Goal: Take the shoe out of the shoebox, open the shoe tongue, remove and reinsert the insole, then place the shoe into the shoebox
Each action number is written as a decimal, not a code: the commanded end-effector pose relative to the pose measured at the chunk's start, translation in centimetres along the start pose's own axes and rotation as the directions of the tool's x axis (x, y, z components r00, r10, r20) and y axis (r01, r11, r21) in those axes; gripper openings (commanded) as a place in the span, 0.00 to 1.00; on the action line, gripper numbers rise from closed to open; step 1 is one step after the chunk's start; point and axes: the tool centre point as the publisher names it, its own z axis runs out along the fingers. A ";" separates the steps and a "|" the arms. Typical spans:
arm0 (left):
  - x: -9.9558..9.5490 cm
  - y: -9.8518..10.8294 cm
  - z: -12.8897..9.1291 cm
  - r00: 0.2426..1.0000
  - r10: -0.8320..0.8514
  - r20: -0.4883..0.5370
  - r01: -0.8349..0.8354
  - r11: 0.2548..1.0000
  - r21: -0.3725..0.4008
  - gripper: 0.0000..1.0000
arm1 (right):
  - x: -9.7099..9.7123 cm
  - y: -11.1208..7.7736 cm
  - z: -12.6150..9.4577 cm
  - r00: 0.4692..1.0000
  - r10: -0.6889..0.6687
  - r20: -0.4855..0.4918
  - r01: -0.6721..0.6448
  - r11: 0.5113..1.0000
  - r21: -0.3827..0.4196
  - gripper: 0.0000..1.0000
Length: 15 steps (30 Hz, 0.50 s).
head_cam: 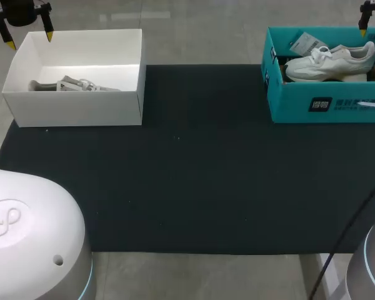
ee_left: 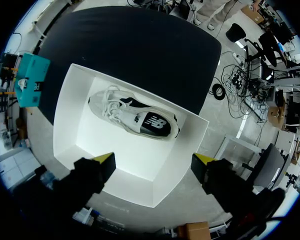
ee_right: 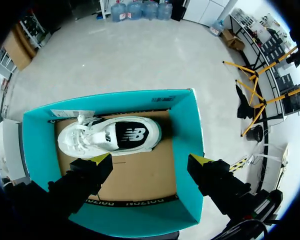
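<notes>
A white shoebox [head_cam: 75,103] stands at the far left of the dark mat, with a grey-and-white shoe [head_cam: 75,85] lying inside; the left wrist view shows that shoe [ee_left: 132,117] upright in the white shoebox [ee_left: 75,125]. My left gripper [head_cam: 29,34] [ee_left: 155,161] hangs open above the box's far edge. At the far right a teal shoebox [head_cam: 325,106] [ee_right: 185,135] holds a white shoe [head_cam: 328,62] [ee_right: 110,136] standing upright. My right gripper [head_cam: 366,28] [ee_right: 150,162] hovers open high over it, holding nothing.
A black mat [head_cam: 200,162] covers the table between the two boxes. A paper tag [head_cam: 307,44] lies in the teal box behind the shoe. My arms' white bases [head_cam: 31,237] fill the near corners.
</notes>
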 end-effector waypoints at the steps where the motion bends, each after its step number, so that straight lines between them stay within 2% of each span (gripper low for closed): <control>1: 0.0 0.0 0.0 1.000 0.001 -0.002 -0.001 1.000 -0.001 1.00 | 0.2 2.4 1.4 1.000 0.020 0.019 -0.021 0.998 0.054 1.00; 9: 0.0 0.0 0.0 1.000 0.001 -0.002 -0.001 1.000 -0.001 1.00 | -0.2 2.9 3.8 0.996 0.088 0.033 -0.088 0.996 -0.005 1.00; 15: 0.0 0.0 0.0 1.000 0.001 -0.002 -0.001 1.000 -0.001 1.00 | -0.5 3.2 5.1 0.998 0.056 0.009 -0.056 0.998 0.014 1.00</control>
